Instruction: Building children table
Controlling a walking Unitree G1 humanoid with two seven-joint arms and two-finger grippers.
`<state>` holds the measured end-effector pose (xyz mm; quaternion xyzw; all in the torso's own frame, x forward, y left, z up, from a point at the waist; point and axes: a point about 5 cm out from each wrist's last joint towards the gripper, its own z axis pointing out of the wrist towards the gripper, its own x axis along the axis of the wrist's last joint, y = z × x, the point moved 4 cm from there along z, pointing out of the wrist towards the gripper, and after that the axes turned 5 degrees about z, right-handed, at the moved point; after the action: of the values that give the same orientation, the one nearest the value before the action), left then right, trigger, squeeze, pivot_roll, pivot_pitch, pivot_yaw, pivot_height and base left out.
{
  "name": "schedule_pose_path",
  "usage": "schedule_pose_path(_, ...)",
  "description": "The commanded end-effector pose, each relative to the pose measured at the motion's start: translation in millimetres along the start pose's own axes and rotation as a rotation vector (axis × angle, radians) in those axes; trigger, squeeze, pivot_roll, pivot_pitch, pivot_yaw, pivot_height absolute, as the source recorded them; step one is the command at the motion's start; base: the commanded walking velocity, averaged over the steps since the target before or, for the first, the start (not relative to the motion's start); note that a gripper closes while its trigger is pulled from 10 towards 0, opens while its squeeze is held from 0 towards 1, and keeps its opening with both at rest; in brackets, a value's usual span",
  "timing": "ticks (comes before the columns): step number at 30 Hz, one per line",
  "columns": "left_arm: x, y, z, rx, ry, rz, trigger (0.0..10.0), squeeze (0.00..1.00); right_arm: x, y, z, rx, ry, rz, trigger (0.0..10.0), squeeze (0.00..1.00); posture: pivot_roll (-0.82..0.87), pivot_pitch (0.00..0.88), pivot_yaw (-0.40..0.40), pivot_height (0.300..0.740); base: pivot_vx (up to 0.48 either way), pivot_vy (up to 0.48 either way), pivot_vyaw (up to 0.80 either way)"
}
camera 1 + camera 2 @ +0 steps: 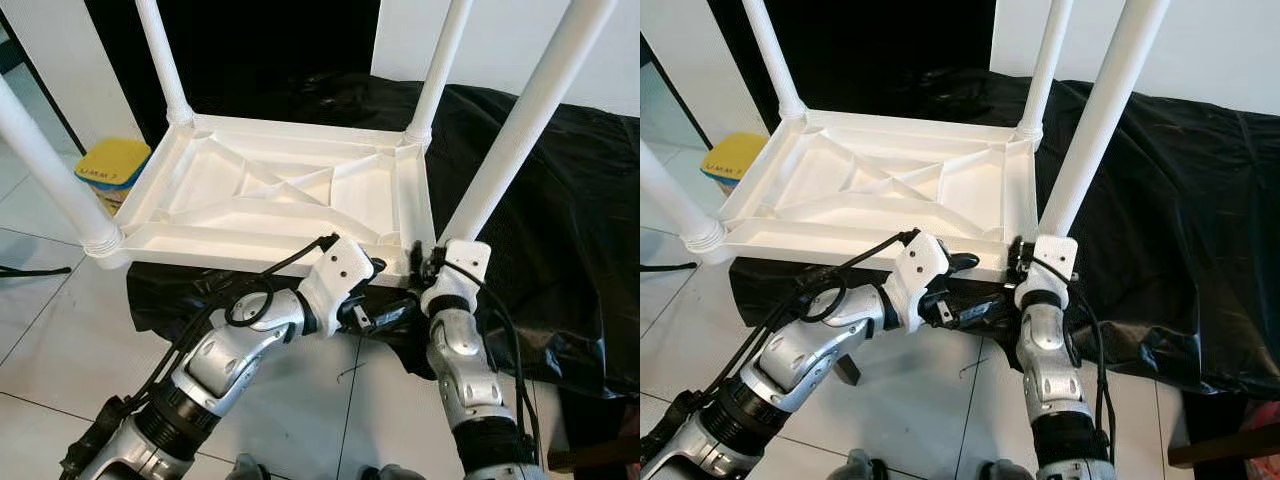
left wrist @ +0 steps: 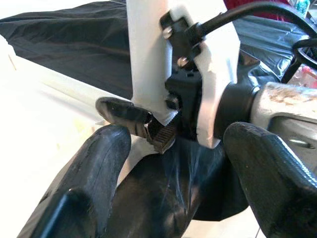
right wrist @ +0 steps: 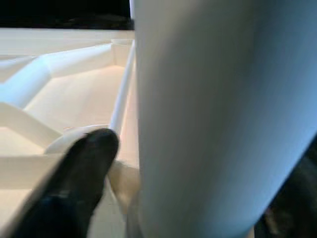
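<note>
A white plastic children's table (image 1: 270, 190) lies upside down on a surface draped in black cloth (image 1: 560, 250), its legs pointing up. At the table's near right corner, my right gripper (image 1: 425, 262) is open around the base of the near right leg (image 1: 520, 130). In the right wrist view that leg (image 3: 218, 114) stands between the fingers (image 3: 84, 168). My left gripper (image 1: 395, 312) sits under the table's near edge, pointing at the right wrist. It is open, its fingers (image 2: 94, 163) spread with nothing held.
Three more legs stand at the near left (image 1: 45, 165), far left (image 1: 165, 60) and far right (image 1: 440, 65) corners. A yellow-lidded box (image 1: 113, 165) sits on the floor left of the table. Pale tile floor (image 1: 60, 330) lies in front.
</note>
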<state>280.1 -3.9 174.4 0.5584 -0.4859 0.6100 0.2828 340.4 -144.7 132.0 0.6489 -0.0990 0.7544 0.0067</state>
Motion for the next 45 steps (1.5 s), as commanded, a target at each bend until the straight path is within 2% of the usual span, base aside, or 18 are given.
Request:
schedule_pose_path(1, -1.5, 4.9, -1.7, -0.076, 0.001, 0.002, 10.0, 0.00, 4.4, 0.9, -2.7, 0.016, 0.027, -0.020, 10.0, 1.00, 0.00, 0.108, -0.042, 0.740, 0.000, 0.000, 0.00)
schedule_pose_path(3, -2.7, 2.6, -2.8, -0.067, -0.004, 0.007, 10.0, 0.00, 5.4, 2.1, -5.9, 0.028, 0.032, -0.033, 10.0, 1.00, 0.00, 0.105, -0.045, 0.740, 0.000, 0.000, 0.00)
schedule_pose_path(4, -4.0, -1.8, -5.1, -0.053, -0.011, 0.013, 10.0, 0.00, 6.3, 3.8, -11.6, 0.050, 0.034, -0.049, 10.0, 0.23, 0.00, 0.102, -0.047, 0.740, 0.000, 0.000, 0.00)
schedule_pose_path(5, -4.0, -1.8, -5.1, -0.053, -0.011, 0.013, 10.0, 0.00, 6.3, 3.8, -11.6, 0.050, 0.034, -0.049, 10.0, 0.23, 0.00, 0.102, -0.047, 0.740, 0.000, 0.000, 0.00)
schedule_pose_path(6, -5.3, -6.8, -7.7, -0.036, -0.018, 0.018, 10.0, 0.00, 6.4, 5.8, -17.6, 0.072, 0.029, -0.060, 10.0, 0.00, 0.00, 0.102, -0.052, 0.740, 0.000, 0.000, 0.00)
schedule_pose_path(8, -6.8, -12.6, -10.4, -0.018, -0.026, 0.022, 10.0, 0.00, 6.9, 7.6, -23.6, 0.091, 0.026, -0.073, 10.0, 0.00, 0.00, 0.102, -0.053, 0.740, 0.000, 0.000, 0.00)
schedule_pose_path(9, -9.7, -24.2, -16.6, 0.017, -0.044, 0.037, 10.0, 0.00, 8.6, 10.5, -34.6, 0.126, 0.029, -0.102, 10.0, 0.00, -0.01, 0.102, -0.055, 0.740, 0.000, 0.000, 0.00)
schedule_pose_path(11, -9.7, -24.2, -16.6, 0.017, -0.044, 0.037, 10.0, 0.00, 8.6, 10.5, -34.6, 0.126, 0.029, -0.102, 10.0, 0.00, -0.01, 0.102, -0.055, 0.740, 0.000, 0.000, 0.00)
schedule_pose_path(13, -11.7, -37.0, -23.3, 0.048, -0.062, 0.057, 10.0, 0.00, 10.4, 13.2, -45.8, 0.162, 0.032, -0.139, 10.0, 0.00, -0.01, 0.108, -0.054, 0.740, 0.000, 0.000, 0.00)
schedule_pose_path(19, -13.1, -55.6, -35.3, 0.084, -0.092, 0.087, 10.0, 0.00, 12.4, 18.6, -65.5, 0.233, 0.018, -0.191, 10.0, 0.00, -0.02, 0.115, -0.041, 0.740, 0.000, 0.000, 0.00)
schedule_pose_path(20, -13.1, -55.6, -35.3, 0.084, -0.092, 0.087, 10.0, 0.00, 12.4, 18.6, -65.5, 0.233, 0.018, -0.191, 10.0, 0.00, -0.02, 0.115, -0.041, 0.740, 0.000, 0.000, 0.00)
schedule_pose_path(22, -13.6, -59.2, -42.6, 0.083, -0.103, 0.094, 10.0, 0.00, 10.9, 19.7, -79.5, 0.302, -0.018, -0.195, 10.0, 0.00, -0.02, 0.118, -0.033, 0.740, 0.000, 0.000, 0.00)
schedule_pose_path(25, -19.0, -53.0, -51.3, 0.056, -0.122, 0.083, 10.0, 0.00, 5.1, 13.1, -96.3, 0.421, -0.095, -0.149, 10.0, 0.00, -0.03, 0.128, -0.023, 0.740, 0.000, 0.000, 0.00)
schedule_pose_path(29, -20.3, -50.4, -53.0, 0.048, -0.126, 0.083, 10.0, 0.00, 4.5, 10.4, -98.9, 0.449, -0.107, -0.137, 10.0, 0.00, -0.02, 0.131, -0.021, 0.740, 0.000, 0.000, 0.00)
schedule_pose_path(33, -24.4, -41.8, -59.5, 0.014, -0.139, 0.069, 10.0, 0.00, 0.8, -2.6, -104.0, 0.545, -0.154, -0.088, 10.0, 0.00, 0.00, 0.136, -0.020, 0.740, 0.000, 0.000, 0.00)
schedule_pose_path(37, -25.7, -39.8, -61.6, 0.007, -0.144, 0.065, 10.0, 0.00, -0.2, -6.9, -104.0, 0.567, -0.159, -0.073, 10.0, 0.00, 0.00, 0.137, -0.020, 0.740, 0.000, 0.000, 0.00)
schedule_pose_path(40, -29.7, -35.2, -70.3, -0.004, -0.167, 0.065, 10.0, 0.00, 0.0, -22.2, -96.1, 0.618, -0.141, -0.031, 10.0, 0.00, 0.04, 0.141, -0.025, 0.740, 0.000, 0.000, 0.00)
schedule_pose_path(45, -32.1, -35.4, -75.9, -0.003, -0.183, 0.066, 10.0, 0.00, 1.0, -28.2, -87.0, 0.614, -0.123, -0.005, 10.0, 0.00, 0.05, 0.140, -0.030, 0.740, 0.000, 0.000, 0.00)
